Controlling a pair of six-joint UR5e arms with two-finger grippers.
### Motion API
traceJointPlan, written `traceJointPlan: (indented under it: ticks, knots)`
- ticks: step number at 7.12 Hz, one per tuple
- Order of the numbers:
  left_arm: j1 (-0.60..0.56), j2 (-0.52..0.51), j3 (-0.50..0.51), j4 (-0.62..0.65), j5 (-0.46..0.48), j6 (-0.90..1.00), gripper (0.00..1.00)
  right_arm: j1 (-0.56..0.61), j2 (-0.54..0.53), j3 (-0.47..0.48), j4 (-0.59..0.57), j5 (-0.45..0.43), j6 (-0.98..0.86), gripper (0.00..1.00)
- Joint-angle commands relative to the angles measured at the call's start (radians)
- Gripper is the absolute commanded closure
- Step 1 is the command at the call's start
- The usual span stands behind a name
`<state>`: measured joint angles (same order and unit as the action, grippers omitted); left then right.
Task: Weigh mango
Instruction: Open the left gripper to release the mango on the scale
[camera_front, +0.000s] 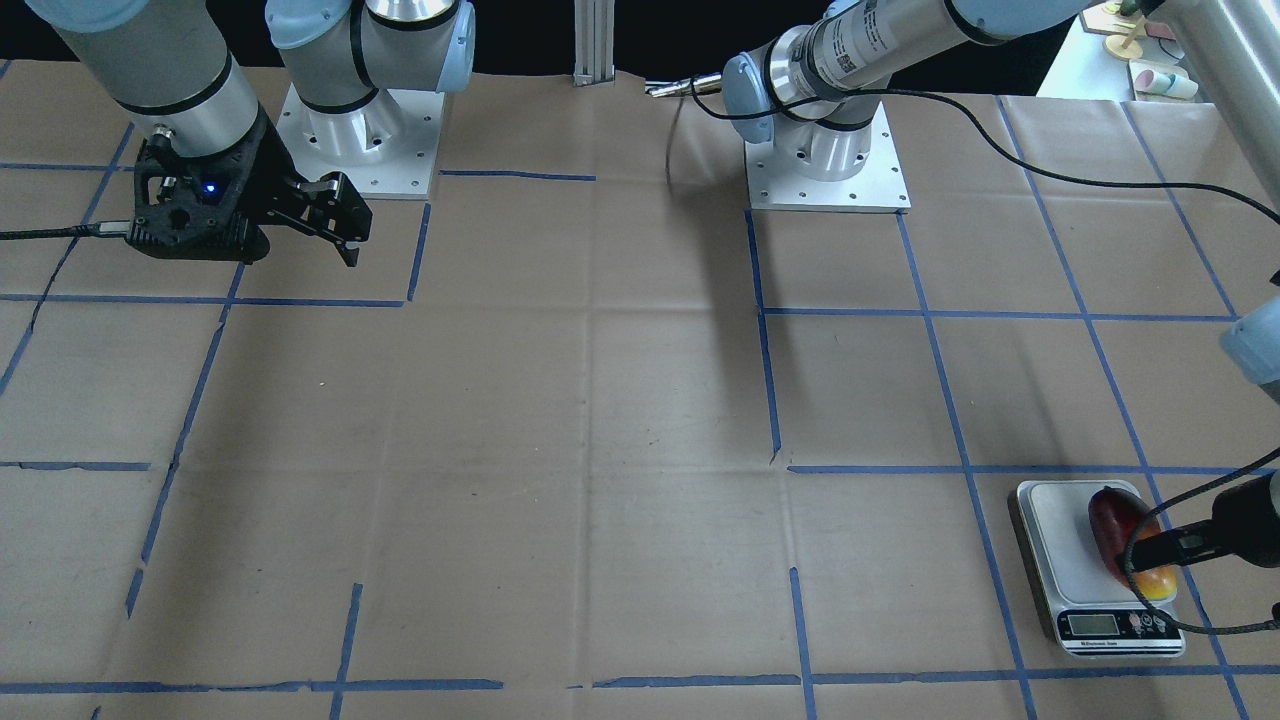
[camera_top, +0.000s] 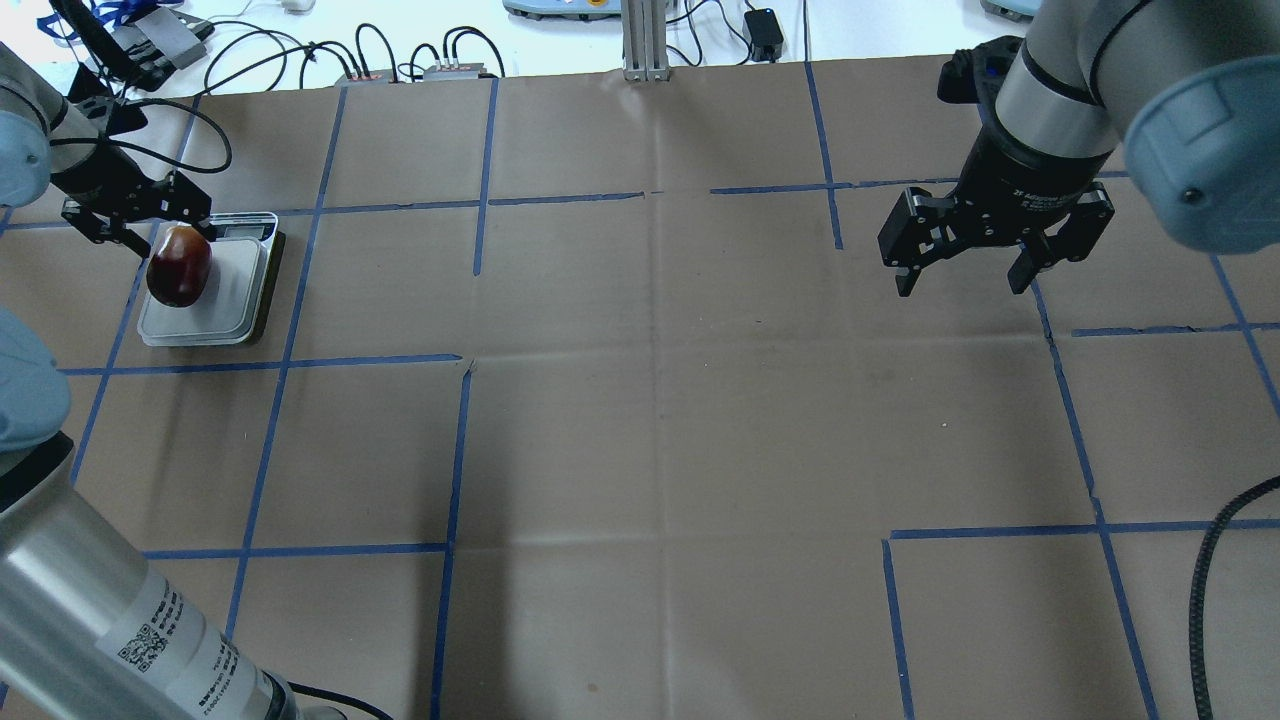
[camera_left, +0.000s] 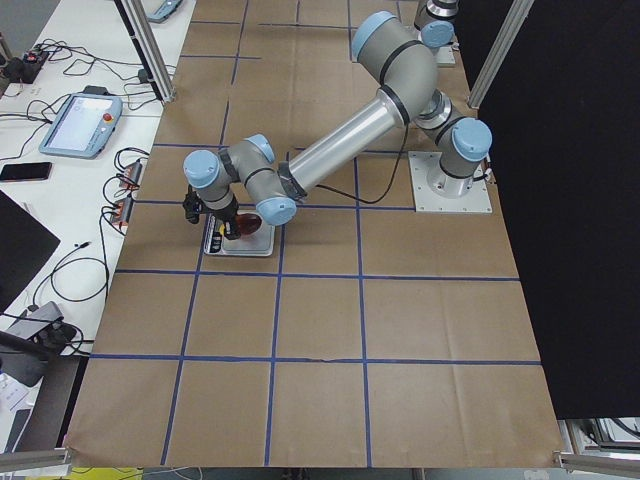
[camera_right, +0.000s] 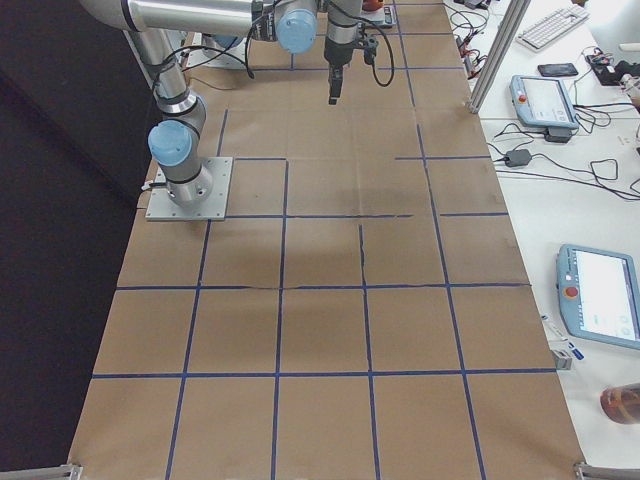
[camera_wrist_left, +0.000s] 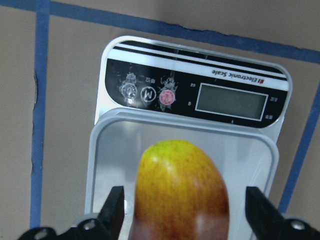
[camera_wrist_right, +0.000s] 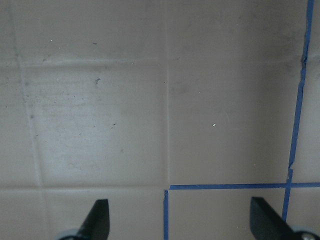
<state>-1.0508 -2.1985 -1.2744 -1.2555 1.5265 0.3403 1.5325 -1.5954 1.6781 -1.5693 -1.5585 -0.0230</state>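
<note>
Brown paper covers the bench (camera_top: 650, 400), gridded with blue tape. White scale (camera_top: 235, 290) sits at the far end on the robot's left. The mango (camera_top: 179, 266) lies flat on its platform, toward the platform's left edge, dark red along the body, with the yellow-orange tip pointing at the display panel. The digits on the display cannot be read.

Left end effector (camera_top: 168, 232) hangs low over the mango's yellow end, jaws spread. In the left wrist view one finger (camera_wrist_left: 114, 207) stands on each side of the fruit with a gap showing on both sides — no contact.

Right end effector (camera_top: 962, 288) hovers above bare paper well apart from the scale on the robot's right — jaws wide, holding nothing.
</note>
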Motion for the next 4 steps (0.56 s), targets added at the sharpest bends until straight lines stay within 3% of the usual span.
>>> traceJointPlan:
  ticks: [1, 4]
  knots:
    - [-0.018, 0.144, -0.008, -0.094, 0.000, -0.080, 0.00, 0.000, 0.000, 0.000, 0.000, 0.000, 0.000, 0.00]
    - [-0.264, 0.362, -0.063, -0.255, 0.003, -0.388, 0.00, 0.000, 0.000, 0.000, 0.000, 0.000, 0.000, 0.00]
